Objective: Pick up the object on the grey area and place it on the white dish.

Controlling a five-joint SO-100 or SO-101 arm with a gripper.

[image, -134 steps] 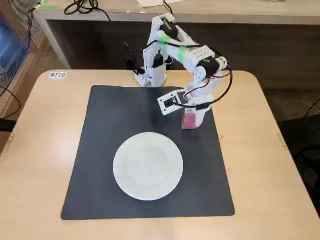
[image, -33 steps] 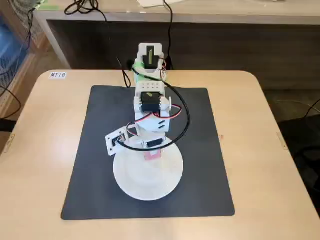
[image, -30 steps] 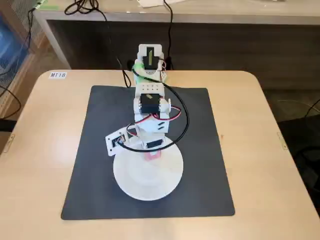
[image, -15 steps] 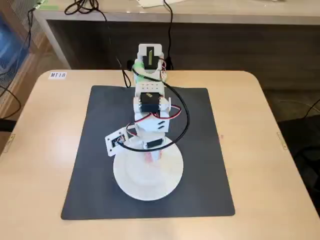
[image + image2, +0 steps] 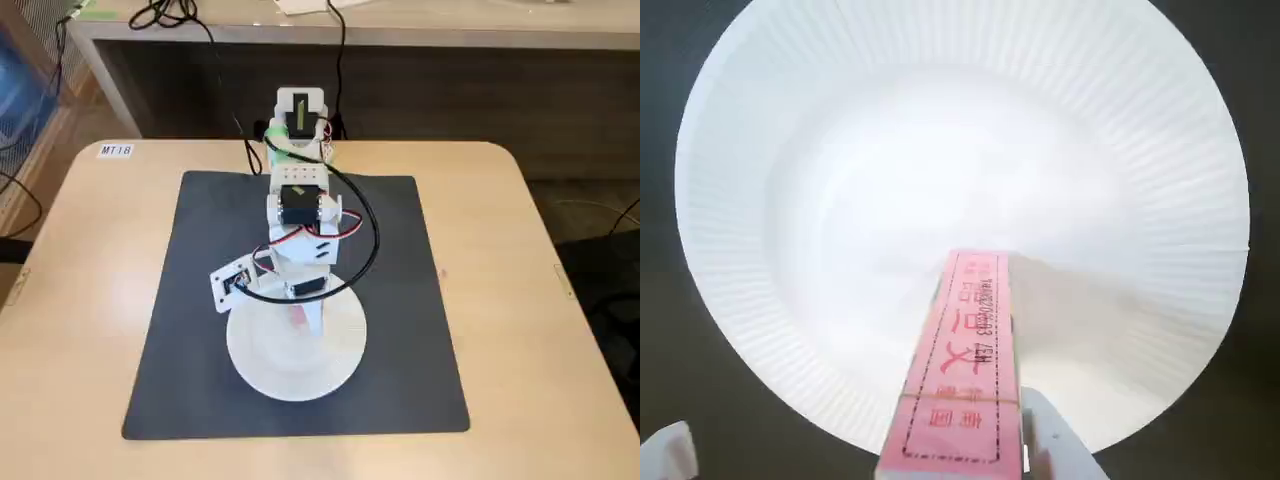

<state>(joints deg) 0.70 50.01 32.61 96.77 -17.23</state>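
Over the white dish (image 5: 840, 120), the largely cropped tool (image 5: 970, 455) has let go of the pink box (image 5: 962, 370).

Fixed view: high, from 6 o'clock, whole mat (image 5: 400, 300). Wrist view: close, straight down. Both share the dish (image 5: 340, 350) (image 5: 790, 130).

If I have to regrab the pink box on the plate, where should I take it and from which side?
Take the pink box across its two long narrow sides near the middle, coming straight down from above. It is long and slim, so the short span probably fits between the fingers. It rests on the white plate, whose ribbed rim is well clear.
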